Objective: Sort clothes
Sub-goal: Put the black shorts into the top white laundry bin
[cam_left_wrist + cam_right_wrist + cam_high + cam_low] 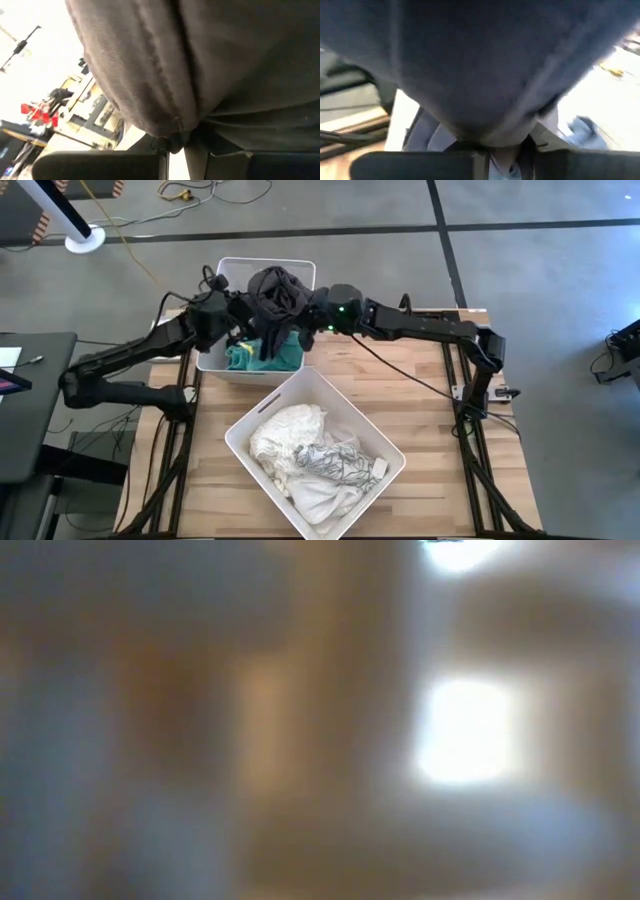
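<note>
Over the far bin point(228, 280) on the table point(420, 415) we log one dark grey garment point(277, 293), bunched, with the left gripper closed on it and the right gripper opening to let go of it. Beneath it a teal garment point(262, 355) lies in that bin. White and grey-white patterned clothes point(305, 452) fill the near bin point(318, 382).

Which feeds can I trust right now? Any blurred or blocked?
High view: sharp, shows dark garment over the far bin. Low view: wholly out of focus. Left wrist view: filled by the grey cloth, background blown out white. Right wrist view: cloth very close, soft and blurred.
</note>
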Motion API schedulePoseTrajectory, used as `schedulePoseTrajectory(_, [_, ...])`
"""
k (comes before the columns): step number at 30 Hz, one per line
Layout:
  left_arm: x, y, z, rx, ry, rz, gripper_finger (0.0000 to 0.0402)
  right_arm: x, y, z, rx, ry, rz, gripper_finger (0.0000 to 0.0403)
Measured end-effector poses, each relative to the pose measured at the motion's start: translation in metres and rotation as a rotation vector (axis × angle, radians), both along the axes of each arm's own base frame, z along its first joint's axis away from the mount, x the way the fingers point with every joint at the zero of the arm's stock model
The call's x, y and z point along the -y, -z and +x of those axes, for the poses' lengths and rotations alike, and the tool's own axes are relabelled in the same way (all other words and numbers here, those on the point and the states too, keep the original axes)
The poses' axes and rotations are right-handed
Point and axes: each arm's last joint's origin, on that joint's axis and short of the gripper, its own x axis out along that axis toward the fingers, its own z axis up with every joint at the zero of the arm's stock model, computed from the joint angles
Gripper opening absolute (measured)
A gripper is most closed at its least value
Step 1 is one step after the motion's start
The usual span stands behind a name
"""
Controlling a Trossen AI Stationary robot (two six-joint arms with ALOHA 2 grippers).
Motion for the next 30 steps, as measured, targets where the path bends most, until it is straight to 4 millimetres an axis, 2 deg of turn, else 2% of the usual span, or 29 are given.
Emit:
schedulePoseTrajectory(3, [-0.009, 0.0, -0.005, -0.004, -0.115, 0.01, 0.0023, -0.002, 0.007, -0.007, -0.115, 0.046, 0.003, 0.0094])
schedulePoseTrajectory(7, [-0.019, -0.004, -0.017, 0.017, -0.25, 0.031, 0.0023, -0.005, 0.011, -0.012, -0.206, 0.099, -0.02, 0.015])
schedulePoseTrajectory(11, [-0.031, 0.001, -0.021, 0.029, -0.186, -0.029, 0.0027, -0.005, 0.015, -0.015, -0.258, 0.113, -0.005, 0.0219])
schedulePoseTrajectory(15, [-0.038, 0.006, -0.026, 0.049, -0.187, -0.082, 0.006, -0.01, 0.015, -0.014, -0.253, 0.119, 0.018, 0.0263])
schedulePoseTrajectory(24, [-0.043, 0.03, -0.015, -0.059, -0.127, -0.235, 0.0141, -0.037, -0.003, -0.02, -0.222, 0.064, 0.016, 0.027])
schedulePoseTrajectory(30, [-0.037, 0.032, -0.013, -0.044, -0.085, -0.271, 0.0196, -0.058, -0.018, -0.032, -0.22, 0.043, 0.004, 0.027])
